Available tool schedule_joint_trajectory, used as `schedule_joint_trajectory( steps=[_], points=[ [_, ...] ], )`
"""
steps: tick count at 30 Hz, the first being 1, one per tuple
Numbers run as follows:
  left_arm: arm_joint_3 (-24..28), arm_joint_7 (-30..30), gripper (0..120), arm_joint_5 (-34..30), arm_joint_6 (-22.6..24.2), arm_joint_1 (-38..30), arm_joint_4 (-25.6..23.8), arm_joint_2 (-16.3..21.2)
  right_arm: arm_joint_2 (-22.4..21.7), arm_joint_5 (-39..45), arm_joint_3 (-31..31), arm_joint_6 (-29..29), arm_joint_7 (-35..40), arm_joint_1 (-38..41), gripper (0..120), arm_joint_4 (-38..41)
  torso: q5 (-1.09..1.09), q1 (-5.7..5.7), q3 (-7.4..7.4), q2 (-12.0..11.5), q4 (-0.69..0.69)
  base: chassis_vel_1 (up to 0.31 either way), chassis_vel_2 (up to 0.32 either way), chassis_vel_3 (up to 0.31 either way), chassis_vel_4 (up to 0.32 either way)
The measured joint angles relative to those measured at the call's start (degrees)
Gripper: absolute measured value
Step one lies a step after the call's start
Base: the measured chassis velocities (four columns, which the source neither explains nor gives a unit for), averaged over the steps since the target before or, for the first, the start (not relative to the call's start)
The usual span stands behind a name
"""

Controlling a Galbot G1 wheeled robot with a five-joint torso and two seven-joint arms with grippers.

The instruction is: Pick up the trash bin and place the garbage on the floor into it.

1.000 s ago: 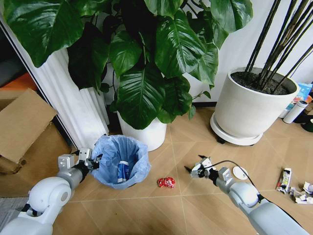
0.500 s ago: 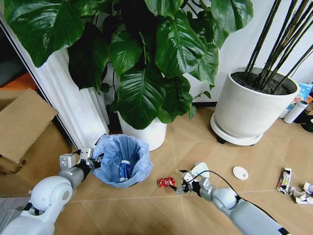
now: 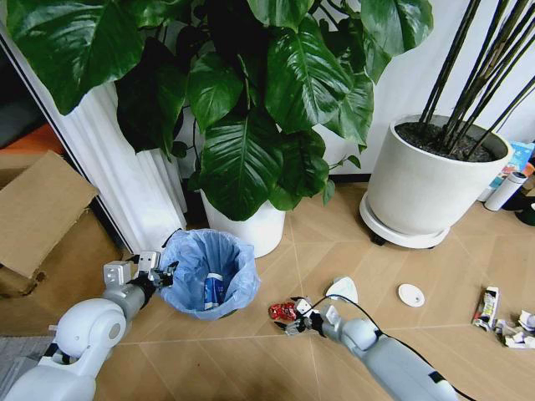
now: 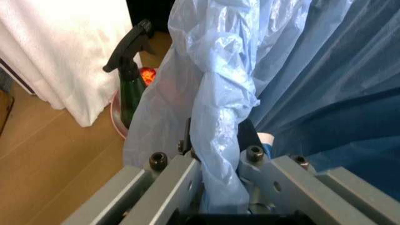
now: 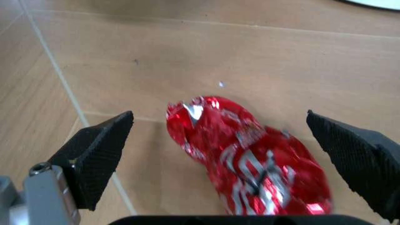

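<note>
My left arm is stretched low and forward, and my left claw (image 3: 164,273) is clamped shut on the rim of the trash bin (image 3: 209,276), with a fold of its blue bag (image 4: 218,117) pinched between my fingers (image 4: 181,173). The bin stands on the floor (image 3: 334,242) just to the right of that claw. Inside it I can see one white-and-blue bottle (image 3: 211,290). Past the bag, the left wrist view shows one green spray bottle (image 4: 130,84) with a black trigger.

To the right, my right arm reaches down and across toward the bin, and my right claw (image 3: 292,317) sits low over the floor with its fingers spread wide, gripping nothing. One red wrapper (image 5: 250,157) lies on the wood between my two black pads (image 5: 100,154), touching neither.

Further right of that claw lie one pale tissue (image 3: 341,290), then one white disc (image 3: 410,295), then one small printed carton (image 3: 486,307), and at the far edge a little heap of crumpled white paper (image 3: 517,327), whose pieces I cannot count.
</note>
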Motion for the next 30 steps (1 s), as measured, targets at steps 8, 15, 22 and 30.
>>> schedule_joint_trajectory(
  steps=[8, 15, 22, 30],
  points=[
    [0.31, 0.12, 0, -0.07, 0.00, -0.17, 0.16, 0.02, 4.36, -0.98, 1.24, 0.96, -0.42, 2.19, 100, -5.86, 0.01, 0.00, 0.00, 0.00, 0.00, 0.000, 0.000, 0.000, 0.000],
    [0.31, 0.18, 0, -0.23, 0.00, -0.29, 0.19, 0.39, 5.73, -2.09, 2.65, 1.29, -0.93, 2.93, 100, -9.04, 0.01, 0.00, 0.00, 0.00, 0.00, 0.000, 0.000, 0.000, 0.000],
    [0.50, 0.22, 0, -0.23, 0.00, -0.28, 0.21, 0.39, 7.15, -3.14, 3.86, 2.32, -1.17, 3.13, 98, -11.48, 0.02, 0.00, 0.00, 0.00, 0.00, 0.000, 0.000, 0.000, 0.000],
    [0.37, 0.37, 0, -0.33, 0.01, -0.15, 0.19, 0.70, 8.62, -4.28, 4.95, 2.96, -1.05, 4.20, 73, -13.88, 0.02, 0.00, 0.00, 0.00, 0.01, 0.000, 0.000, 0.000, 0.000]
  ],
)
